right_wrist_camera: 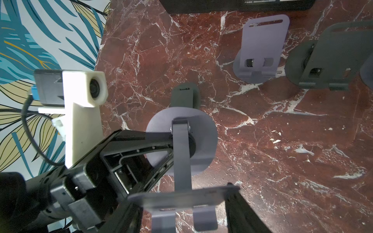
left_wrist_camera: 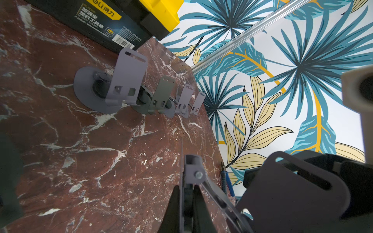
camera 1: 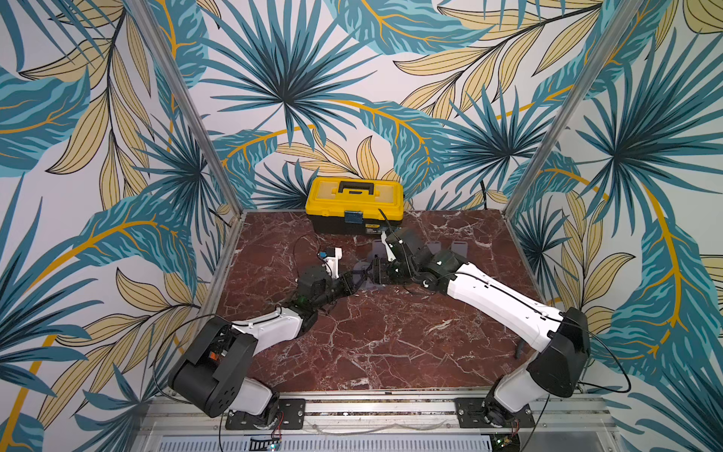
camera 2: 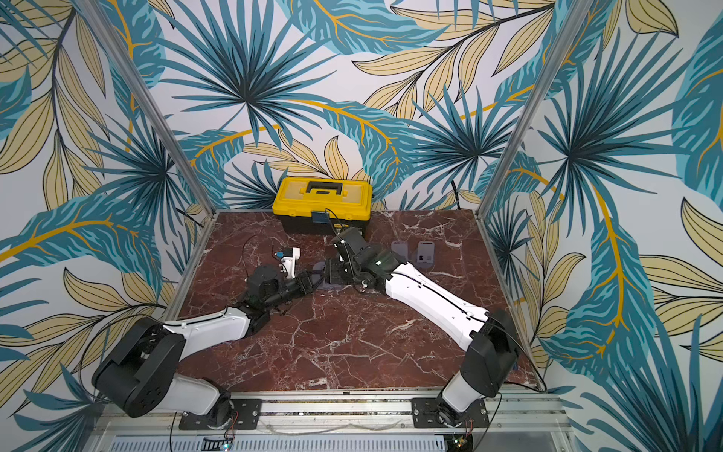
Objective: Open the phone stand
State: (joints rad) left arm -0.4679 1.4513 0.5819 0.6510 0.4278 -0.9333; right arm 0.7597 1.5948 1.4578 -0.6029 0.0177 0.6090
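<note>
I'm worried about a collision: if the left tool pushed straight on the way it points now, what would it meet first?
The phone stand it is clamped on: its hinge sits right ahead of the left tool. Past that, probably the marble table, though depth is unclear.

In the left wrist view you can read the label on the black front of the yellow-lidded plastic toolbox (left_wrist_camera: 96,22): "deli 得力" on a yellow strip (left_wrist_camera: 105,11), then "加强型塑料工具箱". The digits on the white barcode sticker (left_wrist_camera: 123,39) are too small to read.
</note>
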